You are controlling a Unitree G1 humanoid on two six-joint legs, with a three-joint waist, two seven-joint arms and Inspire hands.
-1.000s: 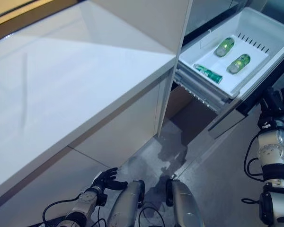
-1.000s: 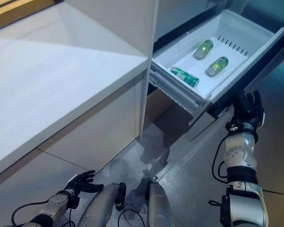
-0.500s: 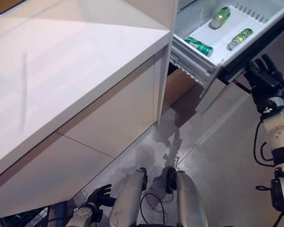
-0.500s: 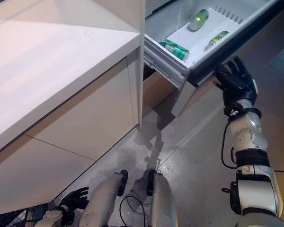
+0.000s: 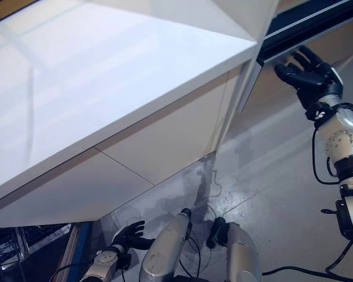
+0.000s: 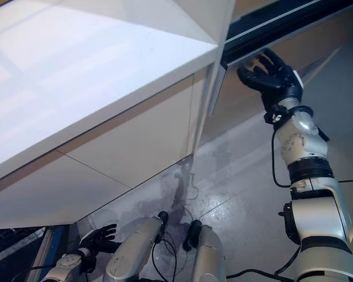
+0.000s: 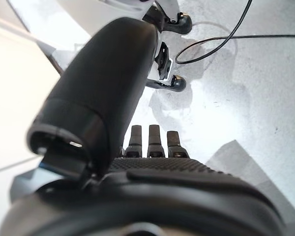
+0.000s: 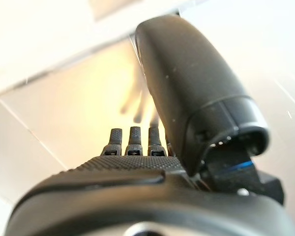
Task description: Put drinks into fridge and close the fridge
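The fridge drawer's front (image 5: 309, 20) shows as a dark band with a silver strip at the upper right, drawn in close to the fridge body. My right hand (image 5: 310, 75) is open with its fingers spread and held against the panel just below that band; it also shows in the right eye view (image 6: 272, 75). In the right wrist view its fingers (image 8: 132, 140) are straight before a pale panel. My left hand (image 5: 128, 236) hangs low at the lower left, open and empty; in the left wrist view its fingers (image 7: 148, 141) are straight above the floor.
A wide white counter (image 5: 106, 82) fills the upper left, with pale cabinet fronts (image 5: 165, 144) under it. A dark rack with a blue edge (image 5: 23, 255) stands at the lower left. Grey floor (image 5: 270, 188) lies open in front of the fridge.
The drawer with the green cans has slid in and the cans have passed out of sight. My right hand has stayed on its front, moving along at the same height. The camera has shifted too.
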